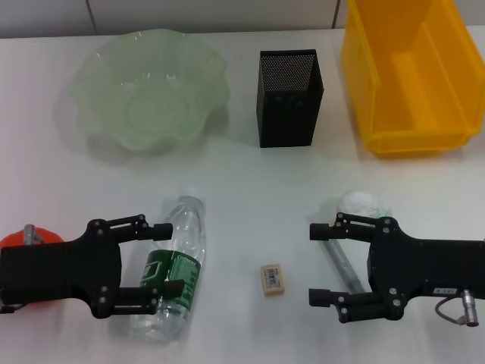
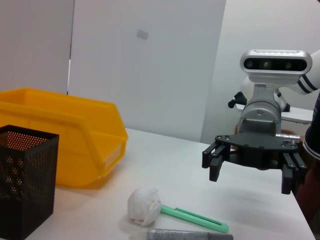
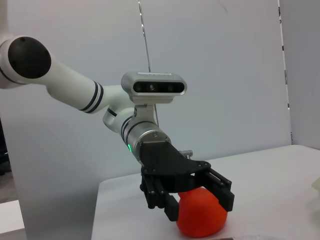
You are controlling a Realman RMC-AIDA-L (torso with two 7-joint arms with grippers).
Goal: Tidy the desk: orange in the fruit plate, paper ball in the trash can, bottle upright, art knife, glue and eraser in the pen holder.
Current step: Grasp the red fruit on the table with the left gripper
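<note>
While both grippers hung spread wide, yellow plastic bin (image 1: 409, 83) sat far right, wavy glass fruit plate (image 1: 148, 91) far left, mesh pen holder (image 1: 289, 97) between. Left gripper (image 1: 165, 258) straddled lying clear bottle (image 1: 176, 265); round orange (image 1: 30, 239) behind it. Right gripper (image 1: 320, 264) near crumpled paper ball (image 1: 362, 203); tiny eraser (image 1: 272, 277) between grippers.

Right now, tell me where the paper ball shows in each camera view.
Head view: the paper ball lies near the robot, just beyond the right hand.
Left wrist view: low in the picture, touching the green art knife.
Right wrist view: not in it.
Shared landmark: the yellow bin, seen in the head and left wrist views.
</note>
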